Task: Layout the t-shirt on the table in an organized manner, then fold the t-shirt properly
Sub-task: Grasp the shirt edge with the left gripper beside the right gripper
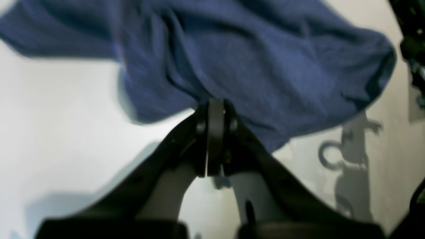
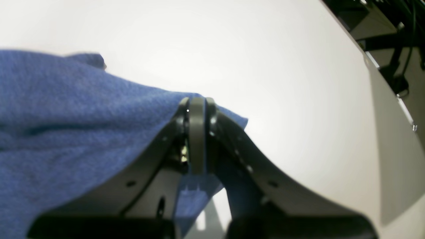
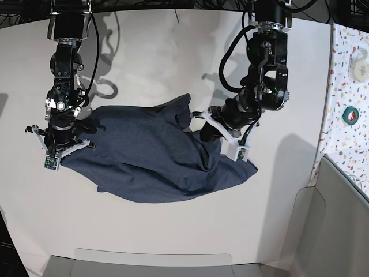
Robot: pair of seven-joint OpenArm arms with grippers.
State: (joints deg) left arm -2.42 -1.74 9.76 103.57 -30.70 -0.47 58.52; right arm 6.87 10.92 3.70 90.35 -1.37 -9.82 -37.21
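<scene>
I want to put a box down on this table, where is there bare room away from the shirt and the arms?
Bare table runs along the near edge below the t-shirt, and across the far side between the two arms. Another free strip lies right of the left tool, toward the speckled surface. The middle is crowded: both tools, the right tool too, are shut on the shirt.

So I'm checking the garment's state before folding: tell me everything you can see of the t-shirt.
The t-shirt is dark navy-blue heathered knit, soft and wrinkled, plain on the side that shows. It lies bunched and crumpled across the white table, not spread flat. The right pincer is shut on one edge, the left pincer on the opposite side, gathering folds there.
</scene>
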